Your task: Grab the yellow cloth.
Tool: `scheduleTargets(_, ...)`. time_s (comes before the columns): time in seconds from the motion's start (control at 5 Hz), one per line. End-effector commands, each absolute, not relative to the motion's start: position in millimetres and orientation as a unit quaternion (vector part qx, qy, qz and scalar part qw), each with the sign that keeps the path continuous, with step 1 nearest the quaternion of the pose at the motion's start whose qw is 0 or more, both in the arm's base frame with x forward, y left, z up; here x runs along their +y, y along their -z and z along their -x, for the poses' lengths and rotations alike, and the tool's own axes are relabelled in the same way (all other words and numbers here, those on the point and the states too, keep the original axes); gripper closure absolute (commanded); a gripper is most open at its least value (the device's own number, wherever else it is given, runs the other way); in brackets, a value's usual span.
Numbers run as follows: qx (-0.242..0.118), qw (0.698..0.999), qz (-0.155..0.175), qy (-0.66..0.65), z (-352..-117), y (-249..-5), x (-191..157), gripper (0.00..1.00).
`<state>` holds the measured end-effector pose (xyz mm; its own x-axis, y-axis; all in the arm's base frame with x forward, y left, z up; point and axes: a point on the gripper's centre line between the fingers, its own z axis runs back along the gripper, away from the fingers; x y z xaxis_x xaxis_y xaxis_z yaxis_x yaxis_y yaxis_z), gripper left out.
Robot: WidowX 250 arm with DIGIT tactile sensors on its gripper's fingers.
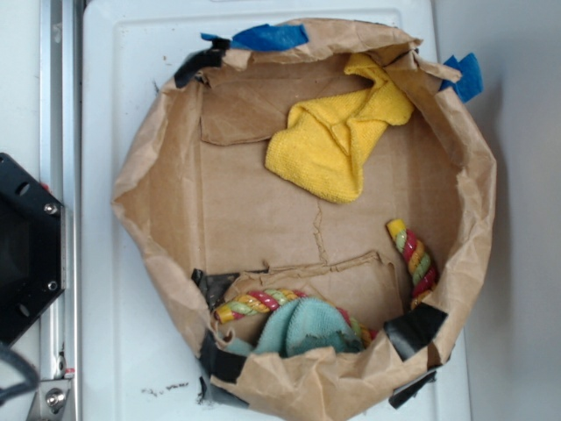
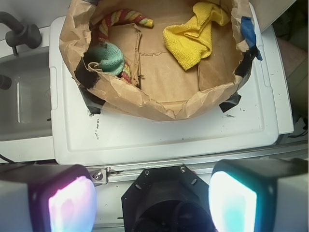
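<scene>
Crowding the bottom of the brown paper bag (image 1: 175, 210) were three soft things: the yellow cloth (image 1: 337, 132), a pale teal cloth (image 1: 302, 329) and a braided rope (image 1: 416, 259) striped red, yellow and green. The bag had been cut down and rolled into a low, round, crinkled basin, its rim patched with black tape (image 1: 416, 329) and blue tape (image 1: 272, 37), and it sat on a white plastic lid (image 1: 123, 105) with a moulded edge. In the exterior view the yellow cloth lay toward the upper right of the bag floor, one corner riding up the paper wall; it looked fuzzy and floppy, folded loosely over itself in a rough wedge. Nothing lay on top of it, and bare cardboard-coloured paper separated it from the other two. The teal cloth sat bunched against the lower wall, well apart from the yellow one, with the rope curling around it and one rope end reaching up the right side. The bag's raised wall stood between the cloth and the gripper (image 2: 152, 203) in the wrist view. The gripper hung outside the bag, over the near edge of the lid, its two glossy pads (image 2: 231, 203) spread wide apart at the frame's bottom corners, holding nothing and touching nothing.
</scene>
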<state>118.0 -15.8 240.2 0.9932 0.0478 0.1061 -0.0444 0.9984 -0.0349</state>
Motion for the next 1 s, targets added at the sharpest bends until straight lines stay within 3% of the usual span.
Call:
scheduleTargets(0.0, -0.053, 0.998, 0.016, -0.023, -118, -240, -16, 0.0)
scheduleTargets(0.4, -0.118, 0.969, 0.085, -0.199, -178, -207, 12, 0.0)
scheduleTargets(0.6, -0.108, 0.969, 0.043, -0.219, -203, -174, 20, 0.0)
scheduleTargets(0.8, -0.108, 0.969, 0.043, -0.219, -203, -174, 20, 0.0)
